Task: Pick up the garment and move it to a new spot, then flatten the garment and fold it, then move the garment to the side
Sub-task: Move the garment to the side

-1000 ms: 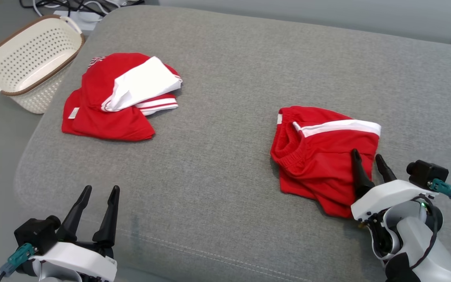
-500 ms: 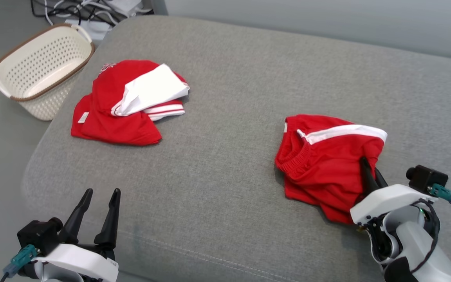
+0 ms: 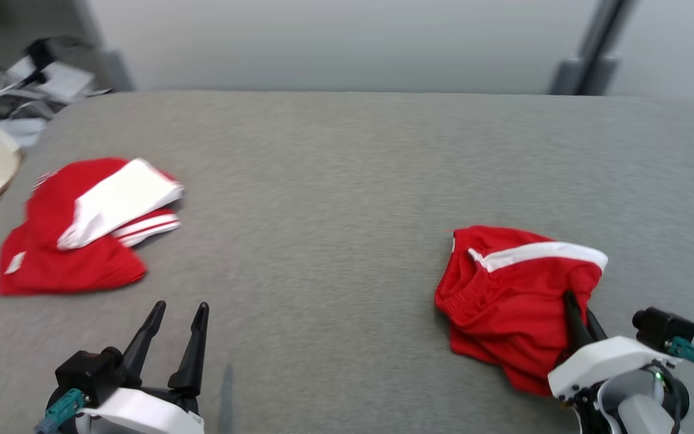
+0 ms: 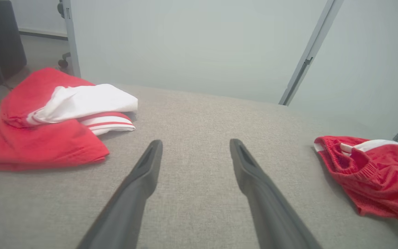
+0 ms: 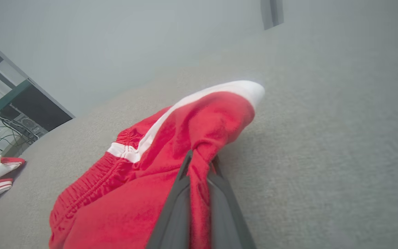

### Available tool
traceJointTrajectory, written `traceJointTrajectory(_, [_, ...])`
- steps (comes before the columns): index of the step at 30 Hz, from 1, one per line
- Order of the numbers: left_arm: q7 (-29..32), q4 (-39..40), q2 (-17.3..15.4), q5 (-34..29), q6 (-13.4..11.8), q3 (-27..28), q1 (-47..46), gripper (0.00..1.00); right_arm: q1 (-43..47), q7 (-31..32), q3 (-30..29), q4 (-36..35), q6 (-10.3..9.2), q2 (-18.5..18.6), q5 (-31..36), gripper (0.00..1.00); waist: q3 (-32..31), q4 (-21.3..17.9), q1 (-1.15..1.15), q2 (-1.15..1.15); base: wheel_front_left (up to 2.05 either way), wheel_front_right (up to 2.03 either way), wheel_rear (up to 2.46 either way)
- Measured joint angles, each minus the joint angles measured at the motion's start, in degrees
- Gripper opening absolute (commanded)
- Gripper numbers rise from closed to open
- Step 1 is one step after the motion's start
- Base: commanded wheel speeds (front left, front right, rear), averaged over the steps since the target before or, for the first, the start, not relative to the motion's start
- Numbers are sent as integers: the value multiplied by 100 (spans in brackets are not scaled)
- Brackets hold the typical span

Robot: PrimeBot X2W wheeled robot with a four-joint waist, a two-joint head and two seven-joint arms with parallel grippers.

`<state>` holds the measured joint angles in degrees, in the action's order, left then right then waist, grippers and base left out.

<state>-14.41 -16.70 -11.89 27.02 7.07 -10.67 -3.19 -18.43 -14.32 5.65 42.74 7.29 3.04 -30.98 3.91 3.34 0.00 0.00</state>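
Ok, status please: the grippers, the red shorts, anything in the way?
Right gripper shut on red shorts, fold pinched between fingers. Left gripper open. Other red-white clothes far left, not touching.

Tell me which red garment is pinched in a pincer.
The red shorts on the robot's right: the right pincer is shut on a fold of them. The red-and-white pile at the left lies untouched.

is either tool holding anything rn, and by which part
The right tool is shut on the red shorts, pinching a raised fold of red fabric near the white-striped end. The left tool is open and holds nothing.
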Motion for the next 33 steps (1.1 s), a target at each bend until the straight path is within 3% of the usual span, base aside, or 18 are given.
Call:
traceJointTrajectory(11, [0,426,63,-81,0,191,240,100,275,0,68,-350,1,-15,170,0,-6,-1669,0,0,0,0,0])
traceJointTrajectory(16, [0,710,-36,-76,0,220,292,100,279,0,116,-501,0,-12,411,0,233,-2140,0,0,0,0,0])
traceJointTrajectory(21, [0,1035,-319,15,0,182,293,100,10,1,-151,-436,1,-48,1204,0,603,-2168,0,0,0,0,0])
traceJointTrajectory(30, [0,1511,-736,135,0,98,298,100,-1112,241,-2095,-459,3,-55,3205,0,948,-1604,0,0,0,0,0])
traceJointTrajectory(33, [0,1596,-788,164,0,48,298,100,-1212,357,-2507,-584,3,-54,3513,0,1013,-1458,0,0,0,0,0])
